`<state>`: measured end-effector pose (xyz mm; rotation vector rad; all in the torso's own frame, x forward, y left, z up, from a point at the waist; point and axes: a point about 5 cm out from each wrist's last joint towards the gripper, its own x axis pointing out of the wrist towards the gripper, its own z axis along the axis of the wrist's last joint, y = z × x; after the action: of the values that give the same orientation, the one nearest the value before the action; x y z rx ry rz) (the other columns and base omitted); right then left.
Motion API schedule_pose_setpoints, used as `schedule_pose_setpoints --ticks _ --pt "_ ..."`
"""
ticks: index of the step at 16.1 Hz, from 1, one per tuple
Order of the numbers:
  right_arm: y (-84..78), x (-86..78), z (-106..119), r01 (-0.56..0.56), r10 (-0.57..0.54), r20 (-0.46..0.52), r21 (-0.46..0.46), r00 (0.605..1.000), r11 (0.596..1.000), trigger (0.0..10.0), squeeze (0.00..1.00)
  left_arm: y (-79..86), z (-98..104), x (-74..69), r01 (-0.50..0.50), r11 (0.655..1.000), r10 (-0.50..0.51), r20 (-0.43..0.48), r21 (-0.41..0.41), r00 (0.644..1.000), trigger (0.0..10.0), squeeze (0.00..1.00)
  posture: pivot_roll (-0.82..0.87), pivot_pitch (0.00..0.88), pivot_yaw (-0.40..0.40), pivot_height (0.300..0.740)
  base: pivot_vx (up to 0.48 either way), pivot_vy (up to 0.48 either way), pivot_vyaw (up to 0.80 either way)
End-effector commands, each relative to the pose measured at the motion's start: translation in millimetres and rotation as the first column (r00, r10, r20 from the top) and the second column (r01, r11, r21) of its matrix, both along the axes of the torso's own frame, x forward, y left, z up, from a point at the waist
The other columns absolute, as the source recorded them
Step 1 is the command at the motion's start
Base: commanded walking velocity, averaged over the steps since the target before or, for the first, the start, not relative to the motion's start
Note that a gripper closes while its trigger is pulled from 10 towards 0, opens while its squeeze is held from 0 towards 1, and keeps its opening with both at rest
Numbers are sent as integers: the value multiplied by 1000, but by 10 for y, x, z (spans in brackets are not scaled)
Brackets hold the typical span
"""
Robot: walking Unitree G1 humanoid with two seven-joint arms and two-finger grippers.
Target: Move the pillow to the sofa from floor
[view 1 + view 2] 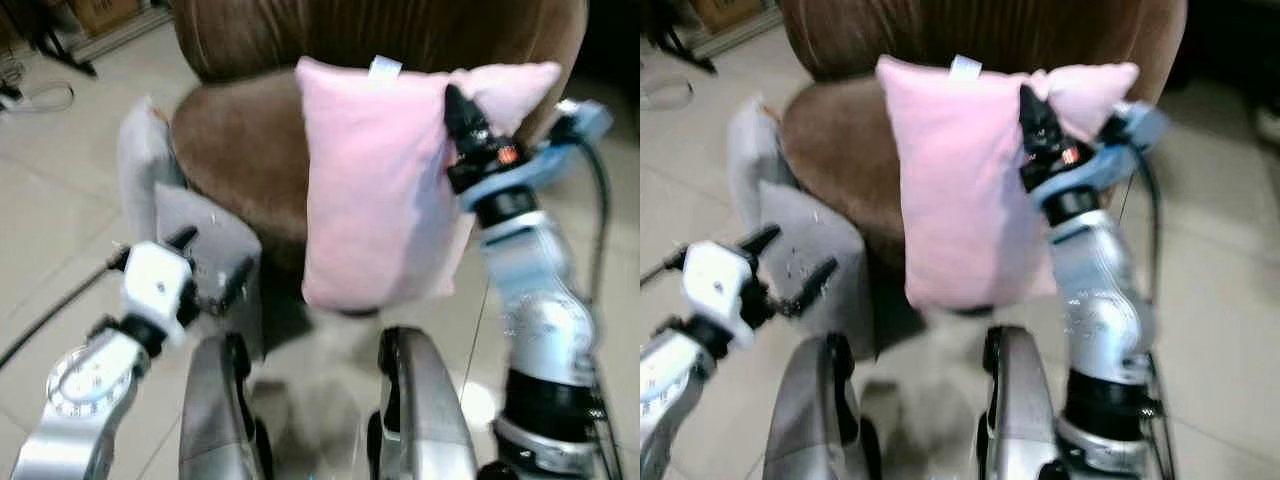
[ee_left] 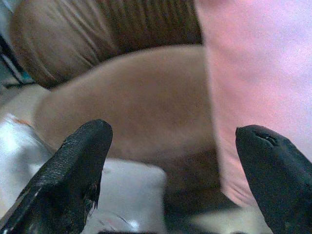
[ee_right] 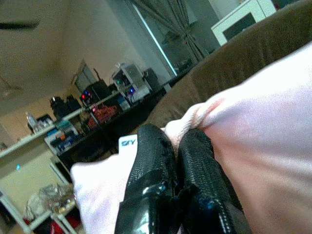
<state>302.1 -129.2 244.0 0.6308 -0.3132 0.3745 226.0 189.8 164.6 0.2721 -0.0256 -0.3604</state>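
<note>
A pale pink pillow hangs in the air in front of the brown sofa, held up by its top right corner. My right gripper is shut on that corner; in the right wrist view its black fingers pinch the bunched pink fabric. My left gripper is low on the left, open, with nothing between its fingers; it faces the sofa seat with the pillow's edge beside it.
A grey cushion leans against the sofa's lower left front, with a pale one behind it. Tiled floor spreads left, with cables at the far left. My own silver legs stand below.
</note>
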Motion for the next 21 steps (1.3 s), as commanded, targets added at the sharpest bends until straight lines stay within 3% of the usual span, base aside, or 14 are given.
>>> schedule_pose_setpoints --ticks 1,4,7,8,10,12,21 --pt "33 9 102 19 -19 48 3 999 1000 10000 0 45 -36 12 -27 1000 27 -21 6 999 10000 0 26 2 2 520 0 0 0" --pt "109 157 112 130 -130 26 -5 991 991 10000 0 33 -19 138 -42 999 42 5 31 999 10000 0 25 0 -8 555 0 0 0" --pt "100 238 156 152 -152 38 -4 988 988 10000 0 -25 -64 202 -59 998 59 10 38 998 10000 0 19 0 -25 580 0 0 0" --pt "55 236 74 149 -149 11 11 989 989 10000 0 -17 -86 195 -89 995 89 15 37 996 10000 0 35 0 -41 590 0 0 0" --pt "62 232 -112 157 -158 -24 -43 987 987 10000 0 30 -136 170 -155 987 155 4 49 988 10000 0 25 0 -27 610 0 0 0" --pt "83 220 -178 179 -183 -27 -103 983 978 10000 0 15 -169 197 -159 984 159 5 74 987 10000 0 14 0 -13 630 0 0 0" --pt "-17 88 -464 229 -247 -115 -155 962 961 10000 0 -110 -270 221 -153 986 154 -5 67 988 10000 0 -15 0 5 710 0 0 0"
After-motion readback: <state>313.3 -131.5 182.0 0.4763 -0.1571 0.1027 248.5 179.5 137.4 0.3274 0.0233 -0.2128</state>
